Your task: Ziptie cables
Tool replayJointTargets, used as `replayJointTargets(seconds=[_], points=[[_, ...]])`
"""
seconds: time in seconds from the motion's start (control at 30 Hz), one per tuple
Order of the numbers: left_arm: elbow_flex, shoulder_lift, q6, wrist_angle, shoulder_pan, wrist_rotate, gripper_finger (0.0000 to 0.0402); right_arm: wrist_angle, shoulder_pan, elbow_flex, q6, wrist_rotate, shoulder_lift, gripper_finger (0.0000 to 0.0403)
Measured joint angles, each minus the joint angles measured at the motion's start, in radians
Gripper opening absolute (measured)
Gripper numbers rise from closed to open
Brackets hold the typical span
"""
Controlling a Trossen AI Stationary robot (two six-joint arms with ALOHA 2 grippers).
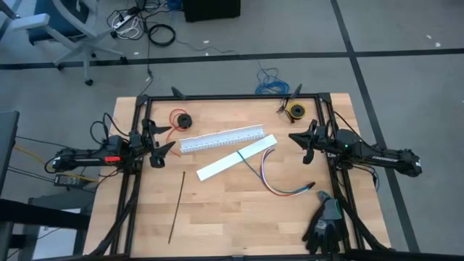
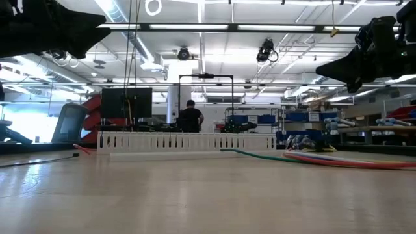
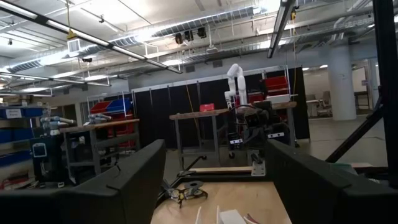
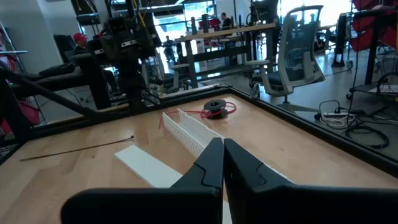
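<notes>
Low view is hiding the ziptie (image 1: 177, 206) almost edge-on. One white channel (image 1: 222, 139) as landmark: cables (image 1: 279, 177) lying right of it, one ziptie lying left-front. Left gripper (image 1: 161, 144) hovering left of it, fingers spread; right gripper (image 1: 299, 138) hovering right, pinched closed, empty.

A white slotted plastic channel (image 2: 185, 141) was seen standing across the wooden tabletop (image 2: 195, 195), with the cables (image 2: 325, 158) lying beside its right end. Dark arm parts were seen at both upper corners, and a person (image 2: 190, 117) was seen standing far behind in the room.
</notes>
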Motion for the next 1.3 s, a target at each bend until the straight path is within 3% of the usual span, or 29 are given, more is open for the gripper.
replayJointTargets(seconds=[1.1, 1.3], points=[[0.000, 0.000, 0.000, 0.024, 0.000, -0.002, 0.0286, 0.000, 0.000, 0.000, 0.000, 0.000, 0.000, 0.0004], [0.000, 0.000, -0.057, -0.030, 0.000, -0.001, 0.0286, 0.000, 0.000, 0.000, 0.000, 0.000, 0.000, 0.0004]])
